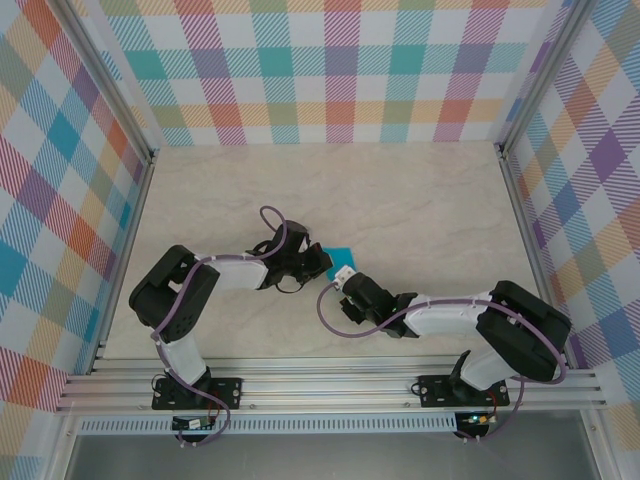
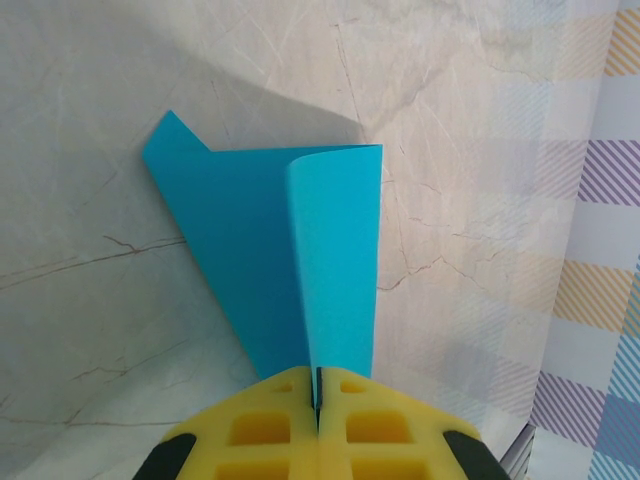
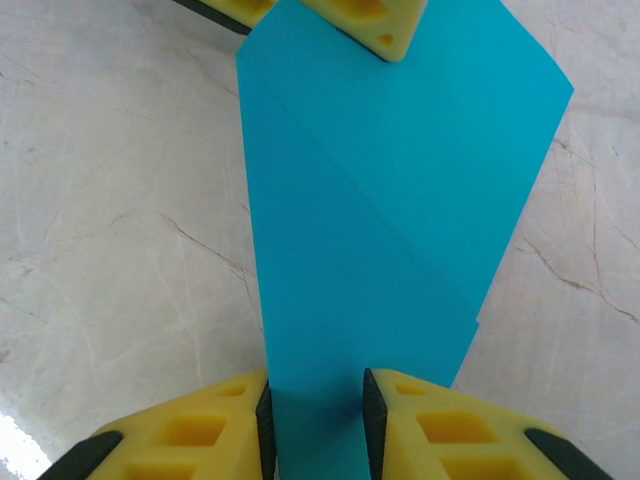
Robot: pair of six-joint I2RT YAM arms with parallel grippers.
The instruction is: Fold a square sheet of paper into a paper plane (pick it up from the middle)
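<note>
The teal paper (image 2: 250, 260) is thin, matt and smooth with sharp creases, my left fingers (image 2: 290, 395) and right fingers (image 3: 230, 400) look like matt yellow moulded plastic, faintly grainy, and the table (image 2: 480, 150) is a smooth marble-look surface with a soft sheen

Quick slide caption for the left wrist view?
Left gripper shut on the folded teal paper over the table.

Teal-blue paper (image 2: 250, 230); yellow end effector fingers (image 2: 260, 432); beige marbled table (image 1: 420, 210); plaid walls (image 1: 340, 70).
</note>
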